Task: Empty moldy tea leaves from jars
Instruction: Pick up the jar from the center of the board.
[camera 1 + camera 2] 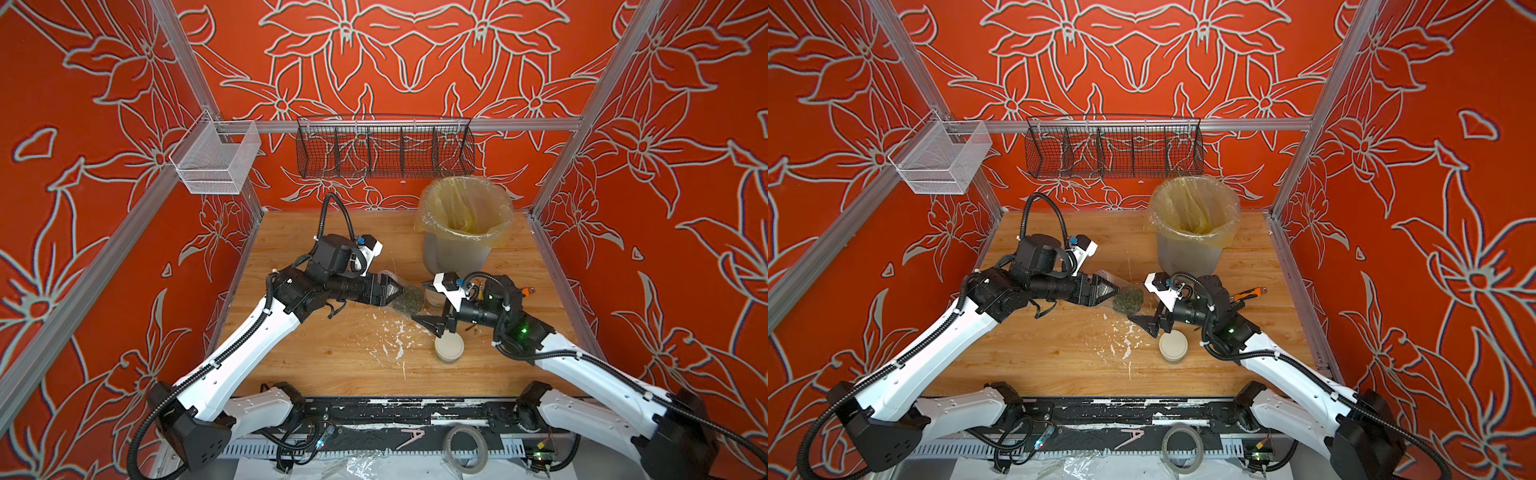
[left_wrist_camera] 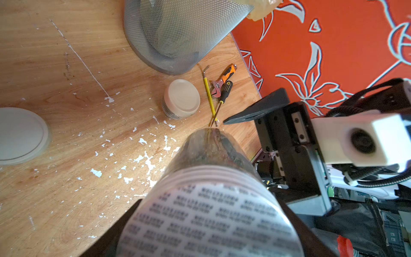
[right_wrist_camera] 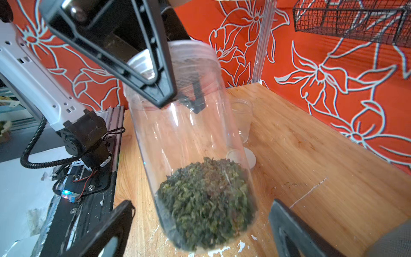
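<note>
My left gripper (image 1: pixel 395 293) is shut on the lid end of a tall clear jar (image 1: pixel 409 298), held tilted above the table. Its white printed lid (image 2: pixel 211 222) fills the bottom middle of the left wrist view. Dark grey-green tea leaves (image 3: pixel 204 200) lie heaped at the jar's closed bottom. My right gripper (image 1: pixel 426 303) stands open at that bottom end, its fingers (image 3: pixel 293 231) on either side and apart from the wall. A squat jar with a cream lid (image 1: pixel 449 347) stands near the right gripper. Another squat jar (image 2: pixel 182 99) stands by the bin.
A grey mesh bin (image 1: pixel 461 224) with a yellowish liner stands at the back right. Hand tools (image 2: pixel 222 86) lie beside it by the right wall. An empty clear jar (image 3: pixel 242 120) and a loose cream lid (image 3: pixel 244 156) sit behind the held jar. White flakes (image 1: pixel 395 336) litter the table's middle.
</note>
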`<act>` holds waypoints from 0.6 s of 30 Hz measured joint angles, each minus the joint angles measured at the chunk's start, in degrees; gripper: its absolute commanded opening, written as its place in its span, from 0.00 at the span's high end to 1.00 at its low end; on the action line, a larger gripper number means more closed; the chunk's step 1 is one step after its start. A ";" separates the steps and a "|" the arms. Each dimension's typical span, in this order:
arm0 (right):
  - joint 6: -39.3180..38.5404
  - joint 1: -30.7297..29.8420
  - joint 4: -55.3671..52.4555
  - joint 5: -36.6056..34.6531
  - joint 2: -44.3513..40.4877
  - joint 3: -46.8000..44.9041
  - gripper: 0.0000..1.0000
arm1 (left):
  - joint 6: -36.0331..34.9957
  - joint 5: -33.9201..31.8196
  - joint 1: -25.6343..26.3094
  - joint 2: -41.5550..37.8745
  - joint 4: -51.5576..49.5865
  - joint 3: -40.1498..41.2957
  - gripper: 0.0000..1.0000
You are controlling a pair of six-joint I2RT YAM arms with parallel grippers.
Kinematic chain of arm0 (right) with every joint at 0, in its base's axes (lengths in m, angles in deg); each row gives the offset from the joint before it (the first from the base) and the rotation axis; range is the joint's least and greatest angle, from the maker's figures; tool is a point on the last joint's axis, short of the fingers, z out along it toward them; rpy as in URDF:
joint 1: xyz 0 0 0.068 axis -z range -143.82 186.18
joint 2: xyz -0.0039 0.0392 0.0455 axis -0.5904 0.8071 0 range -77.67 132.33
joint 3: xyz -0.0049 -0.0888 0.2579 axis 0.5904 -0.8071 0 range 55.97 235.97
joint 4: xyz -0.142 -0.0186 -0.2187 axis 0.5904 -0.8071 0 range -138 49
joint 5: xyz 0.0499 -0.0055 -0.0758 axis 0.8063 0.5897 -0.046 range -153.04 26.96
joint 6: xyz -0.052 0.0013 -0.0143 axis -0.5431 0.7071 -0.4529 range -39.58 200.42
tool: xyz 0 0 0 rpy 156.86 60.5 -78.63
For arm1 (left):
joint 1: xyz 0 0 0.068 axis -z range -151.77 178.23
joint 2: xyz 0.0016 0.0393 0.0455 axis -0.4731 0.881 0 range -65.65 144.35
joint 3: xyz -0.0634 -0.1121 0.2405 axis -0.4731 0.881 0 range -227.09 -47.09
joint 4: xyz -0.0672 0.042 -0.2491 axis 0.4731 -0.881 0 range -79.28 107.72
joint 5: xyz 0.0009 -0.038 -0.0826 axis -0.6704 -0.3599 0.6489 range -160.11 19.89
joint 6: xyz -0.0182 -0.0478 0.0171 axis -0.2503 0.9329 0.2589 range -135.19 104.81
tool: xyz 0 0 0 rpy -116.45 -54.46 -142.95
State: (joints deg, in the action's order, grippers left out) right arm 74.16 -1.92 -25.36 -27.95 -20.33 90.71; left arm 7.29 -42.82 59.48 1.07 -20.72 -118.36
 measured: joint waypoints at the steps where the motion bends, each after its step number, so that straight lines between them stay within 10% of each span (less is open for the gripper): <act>1: -0.57 -0.28 0.87 -0.04 0.79 0.00 0.03 | 0.17 0.33 -0.02 0.00 0.33 0.00 0.66; 18: -3.48 -2.51 7.04 -1.14 8.85 0.98 0.32 | 1.49 3.85 -0.57 0.37 1.68 0.00 0.65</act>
State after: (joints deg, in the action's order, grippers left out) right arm 70.69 -4.44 -18.32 -29.09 -11.47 91.69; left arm 8.78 -38.97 58.91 1.44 -19.03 -118.36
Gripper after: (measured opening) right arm 0.828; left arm 0.823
